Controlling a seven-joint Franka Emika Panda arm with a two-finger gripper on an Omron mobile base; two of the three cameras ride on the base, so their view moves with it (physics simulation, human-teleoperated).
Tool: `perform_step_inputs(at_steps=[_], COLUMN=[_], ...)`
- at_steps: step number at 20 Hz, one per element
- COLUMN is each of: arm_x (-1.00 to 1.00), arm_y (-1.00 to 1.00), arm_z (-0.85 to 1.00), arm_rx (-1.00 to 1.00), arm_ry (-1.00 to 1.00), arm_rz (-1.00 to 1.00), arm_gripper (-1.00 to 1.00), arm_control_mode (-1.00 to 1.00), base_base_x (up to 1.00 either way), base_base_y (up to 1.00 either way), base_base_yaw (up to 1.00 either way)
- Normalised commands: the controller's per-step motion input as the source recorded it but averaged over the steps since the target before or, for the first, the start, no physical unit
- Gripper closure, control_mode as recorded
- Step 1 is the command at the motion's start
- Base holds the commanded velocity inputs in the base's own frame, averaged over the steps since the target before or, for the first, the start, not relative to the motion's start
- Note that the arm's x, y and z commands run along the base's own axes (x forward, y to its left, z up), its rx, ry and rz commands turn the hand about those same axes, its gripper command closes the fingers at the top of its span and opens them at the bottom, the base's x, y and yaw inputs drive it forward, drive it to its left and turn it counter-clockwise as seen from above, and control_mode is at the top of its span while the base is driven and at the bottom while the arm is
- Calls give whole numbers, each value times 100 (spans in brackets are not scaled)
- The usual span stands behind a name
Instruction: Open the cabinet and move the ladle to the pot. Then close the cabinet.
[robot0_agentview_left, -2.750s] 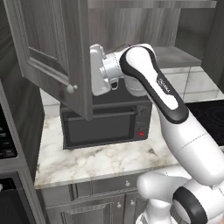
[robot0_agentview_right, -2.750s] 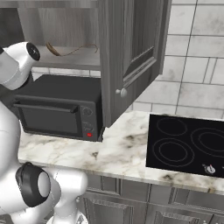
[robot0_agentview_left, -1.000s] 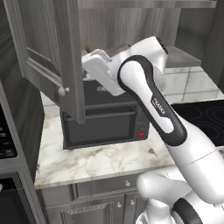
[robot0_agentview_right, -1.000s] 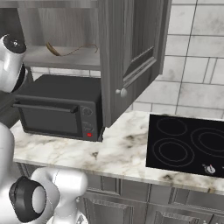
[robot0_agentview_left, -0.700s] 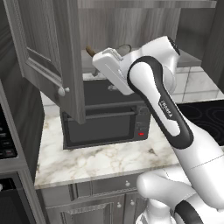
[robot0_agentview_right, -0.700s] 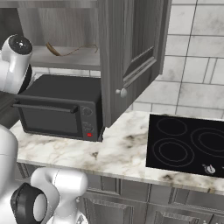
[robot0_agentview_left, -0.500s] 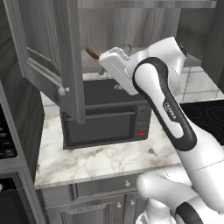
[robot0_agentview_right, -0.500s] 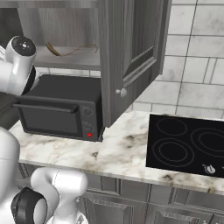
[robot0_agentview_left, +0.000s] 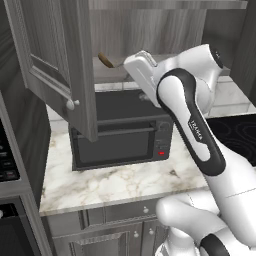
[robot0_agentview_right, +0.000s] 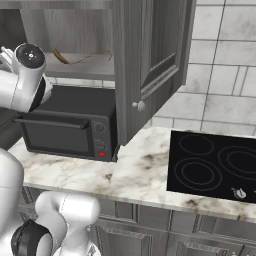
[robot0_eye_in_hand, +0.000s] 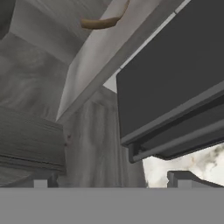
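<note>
The cabinet (robot0_agentview_left: 150, 30) stands with both doors swung out, the left door (robot0_agentview_left: 55, 65) and the right door (robot0_agentview_right: 150, 60). On its lower shelf lies the ladle (robot0_agentview_right: 62, 56), brown handle to the left and thin stem running right; the ladle (robot0_agentview_left: 105, 59) handle also peeks out beside my wrist (robot0_agentview_left: 142, 70). In the hand view my gripper (robot0_eye_in_hand: 111, 181) is open and holds nothing, below the shelf and beside the microwave, with the ladle (robot0_eye_in_hand: 103, 21) far up at the top. The pot is out of view.
A black microwave (robot0_agentview_right: 70, 125) sits on the marble counter (robot0_agentview_right: 135, 175) right under the cabinet shelf. A black glass cooktop (robot0_agentview_right: 215, 165) lies to the right. Grey drawer fronts (robot0_agentview_left: 110, 215) run below the counter.
The left door has swung wider. My hand has left its edge and moved right and up to the front of the shelf.
</note>
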Motion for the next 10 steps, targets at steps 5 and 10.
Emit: perform_step_inputs(at_steps=[5, 10], arm_x=[26, 23], arm_y=[-29, -33], arm_z=[7, 5], arm_rx=[5, 3], arm_ry=[0, 0], arm_rz=[-15, -11], arm_gripper=[-100, -100], arm_control_mode=[-100, -100], base_base_x=[0, 0], base_base_y=[0, 0], base_base_yaw=[0, 0])
